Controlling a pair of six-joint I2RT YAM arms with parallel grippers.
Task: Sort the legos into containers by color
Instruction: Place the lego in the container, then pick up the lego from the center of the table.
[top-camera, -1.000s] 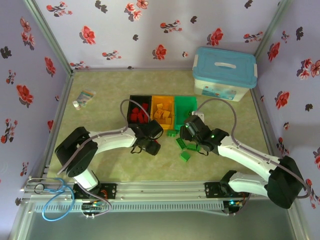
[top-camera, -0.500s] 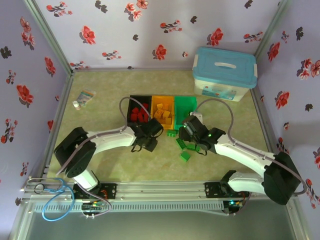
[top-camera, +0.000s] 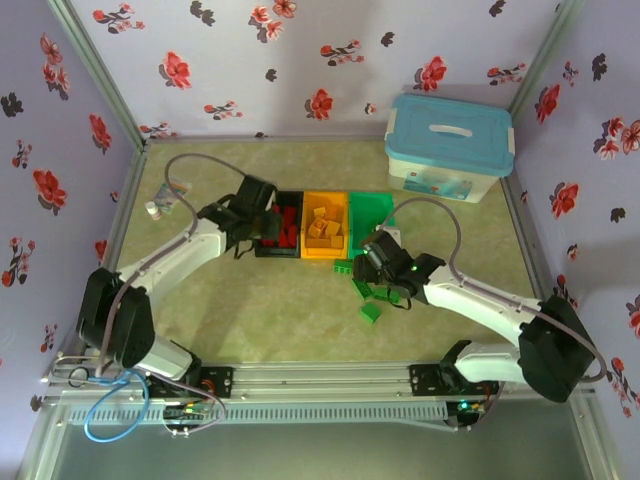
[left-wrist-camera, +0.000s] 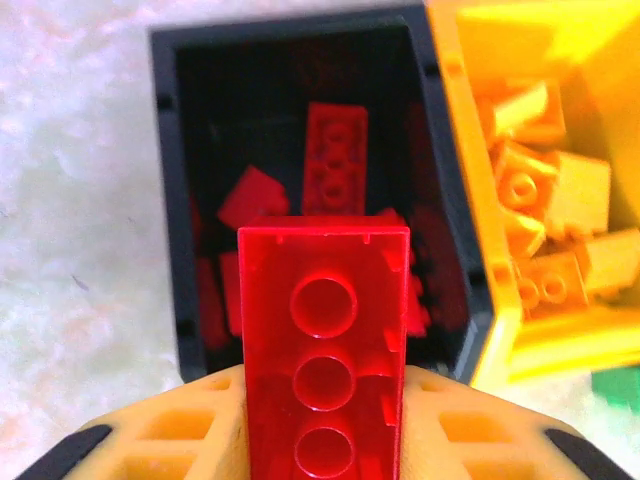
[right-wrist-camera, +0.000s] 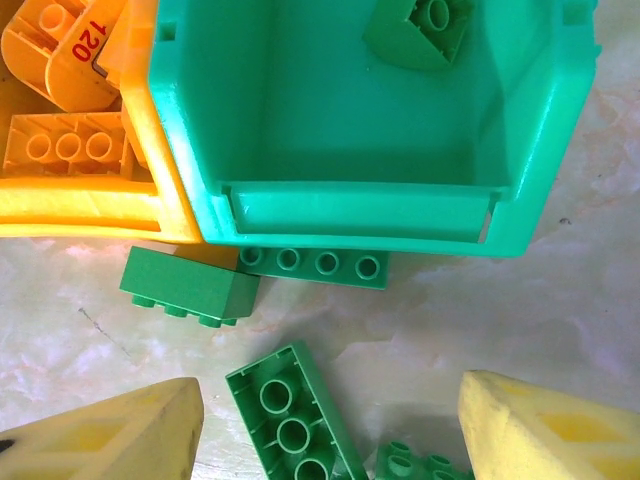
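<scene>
Red lego (left-wrist-camera: 325, 340) pinched by left gripper (left-wrist-camera: 322, 435) over black bin (left-wrist-camera: 166, 200); right gripper (right-wrist-camera: 330, 425) gapes, seemingly empty, above green legos (right-wrist-camera: 190, 285)

Ahead of the left pincer (left-wrist-camera: 325, 430) lie two open rectangular plastic bins, one black bin (left-wrist-camera: 165, 200) and one orange-yellow bin (left-wrist-camera: 470, 200), and one long red plastic brick (left-wrist-camera: 322, 300) sits in its jaws. Ahead of the right pincer (right-wrist-camera: 330, 420) is one green plastic bin (right-wrist-camera: 350, 205) holding one green brick (right-wrist-camera: 420, 25); four green studded bricks (right-wrist-camera: 188, 285) lie nearer, none between its fingers.
</scene>
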